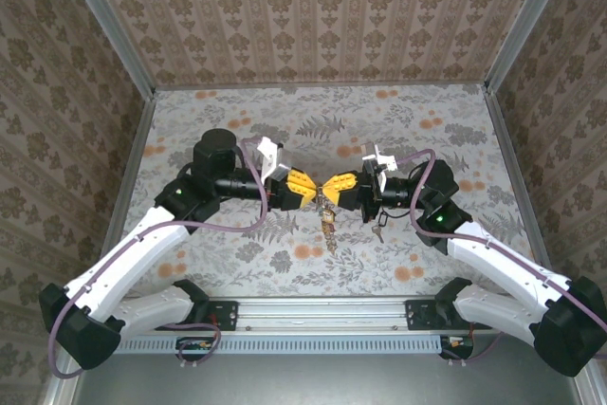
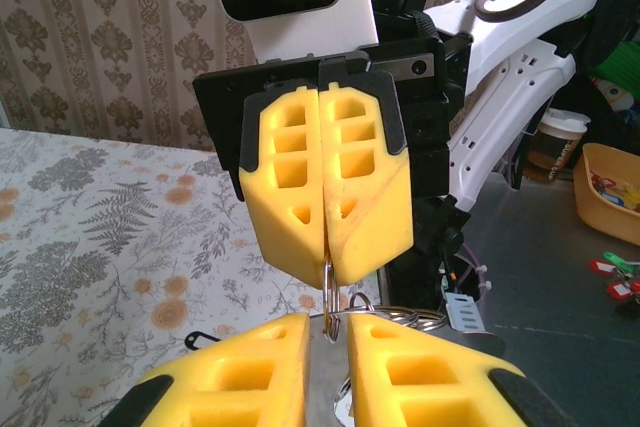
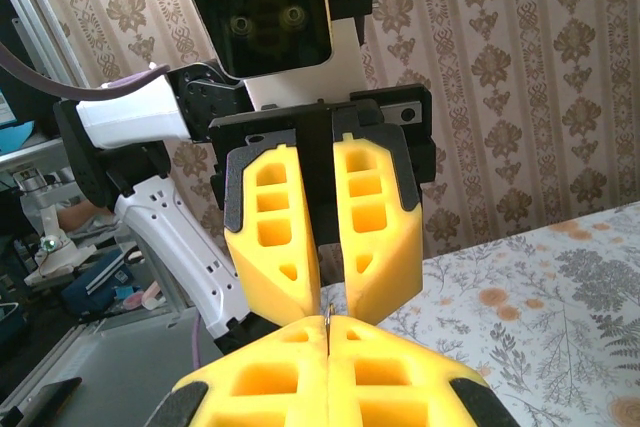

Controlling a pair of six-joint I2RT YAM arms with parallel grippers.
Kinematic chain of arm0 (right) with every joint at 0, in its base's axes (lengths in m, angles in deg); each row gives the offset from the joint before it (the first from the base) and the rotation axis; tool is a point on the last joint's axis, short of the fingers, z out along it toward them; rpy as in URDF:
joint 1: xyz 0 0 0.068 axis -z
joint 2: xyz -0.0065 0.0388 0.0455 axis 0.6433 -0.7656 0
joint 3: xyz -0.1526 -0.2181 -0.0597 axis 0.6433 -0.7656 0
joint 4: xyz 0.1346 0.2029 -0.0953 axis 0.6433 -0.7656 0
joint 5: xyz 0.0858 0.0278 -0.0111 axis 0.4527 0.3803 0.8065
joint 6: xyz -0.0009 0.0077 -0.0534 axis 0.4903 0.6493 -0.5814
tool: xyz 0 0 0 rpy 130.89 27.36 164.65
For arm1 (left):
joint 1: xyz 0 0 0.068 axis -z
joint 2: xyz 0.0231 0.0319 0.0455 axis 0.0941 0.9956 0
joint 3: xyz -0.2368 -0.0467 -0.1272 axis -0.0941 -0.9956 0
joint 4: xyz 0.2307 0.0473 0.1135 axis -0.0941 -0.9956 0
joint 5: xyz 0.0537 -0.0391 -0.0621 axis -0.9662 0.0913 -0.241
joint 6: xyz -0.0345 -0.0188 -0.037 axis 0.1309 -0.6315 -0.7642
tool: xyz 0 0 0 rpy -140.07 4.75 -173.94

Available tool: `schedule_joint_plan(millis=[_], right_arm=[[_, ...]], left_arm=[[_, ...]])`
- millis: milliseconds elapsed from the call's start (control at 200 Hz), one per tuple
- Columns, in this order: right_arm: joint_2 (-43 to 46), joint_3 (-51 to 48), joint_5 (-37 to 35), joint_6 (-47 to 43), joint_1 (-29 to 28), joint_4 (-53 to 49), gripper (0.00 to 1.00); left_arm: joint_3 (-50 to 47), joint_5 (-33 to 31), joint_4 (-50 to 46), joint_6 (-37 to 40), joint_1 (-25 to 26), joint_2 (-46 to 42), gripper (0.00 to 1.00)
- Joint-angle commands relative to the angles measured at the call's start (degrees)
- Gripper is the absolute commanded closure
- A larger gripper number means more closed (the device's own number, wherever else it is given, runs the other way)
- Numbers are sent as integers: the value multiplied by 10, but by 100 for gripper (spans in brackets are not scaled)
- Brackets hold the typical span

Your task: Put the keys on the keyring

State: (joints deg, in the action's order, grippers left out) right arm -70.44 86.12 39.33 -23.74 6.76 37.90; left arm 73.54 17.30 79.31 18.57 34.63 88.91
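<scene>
Floral-patterned table (image 1: 427, 111), papered walls on three sides; both arms are mounted at the near edge and reach in to meet at mid-table.

Progress: judged partly done. One small dark item, apparently a loose key (image 1: 377, 231), lies on the table just right of centre, near the right arm and apart from the ring. Other keys (image 1: 329, 225) already hang in a short bunch directly below the meeting point of the grippers, clear of the cloth as far as can be told. At least that loose one appears left to thread on.

Keyring (image 2: 328, 292): held in the air at mid-table between the two sets of yellow fingers. It shows as thin grey wire, with further loops just behind it in the left wrist view.

Right gripper (image 1: 333, 185): clamped tight, the wire emerging from the seam at its tips.

Left gripper (image 1: 320, 189): fingers slightly apart, tip to tip with the right; the wire runs down into the gap. Whether it actually pinches the wire cannot be determined.
</scene>
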Motion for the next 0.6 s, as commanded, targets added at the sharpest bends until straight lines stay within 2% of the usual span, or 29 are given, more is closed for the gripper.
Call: schedule_joint_plan(millis=[0,440,595], right_arm=[[16,2,-5,8,-2,46,100],[16,-3,-8,8,-2,51,100],[15,-5,-7,7,-2,51,100]], left_arm=[[13,20,20,-8,3,8,82],[17,23,32,-10,13,19,84],[17,24,29,-8,13,20,97]])
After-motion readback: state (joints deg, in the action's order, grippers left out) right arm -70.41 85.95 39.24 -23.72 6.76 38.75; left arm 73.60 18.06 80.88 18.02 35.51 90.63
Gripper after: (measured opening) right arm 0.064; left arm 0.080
